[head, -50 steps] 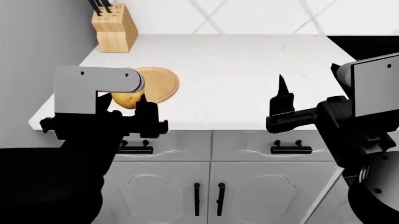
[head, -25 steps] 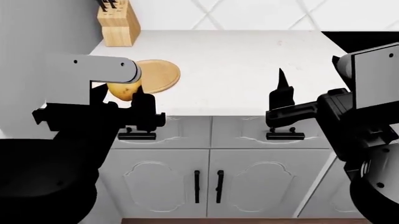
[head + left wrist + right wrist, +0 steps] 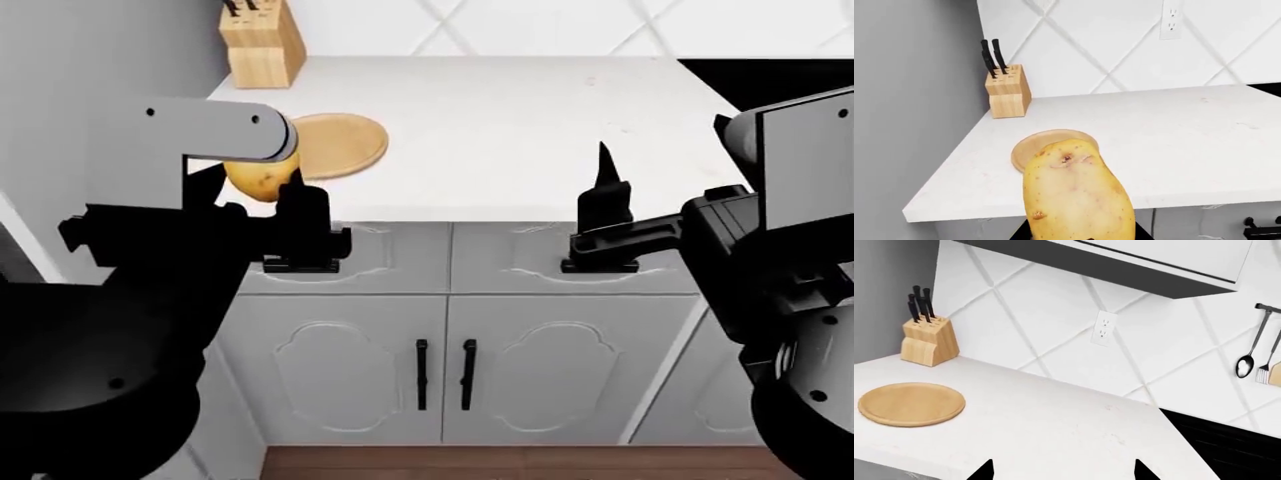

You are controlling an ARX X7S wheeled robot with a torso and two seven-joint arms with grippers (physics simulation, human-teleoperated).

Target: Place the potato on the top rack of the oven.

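Out in front of the counter edge, your left gripper (image 3: 260, 200) has one potato (image 3: 259, 176) clamped between its fingers, lifted clear of the white countertop (image 3: 534, 120); in the left wrist view that potato (image 3: 1077, 195) fills the lower middle, upright, tan with faint brown spots. Behind it you've got one round wooden board (image 3: 336, 143) lying flat on the counter, bare on top, and one knife block (image 3: 259, 42) in the back corner by the grey wall. I count three black knife handles in the block in the right wrist view (image 3: 926, 339). Your right gripper (image 3: 603, 205) hangs in front of the drawers, well apart from the left, its two finger tips spread wide in the right wrist view with nothing between them. Below the counter: two drawers and two cabinet doors (image 3: 441, 370), each with a black handle. One wall outlet (image 3: 1103, 328) sits on the tile, and two utensils (image 3: 1254, 357) hang from a rail at the far end. Just the edge of the oven in view at the left
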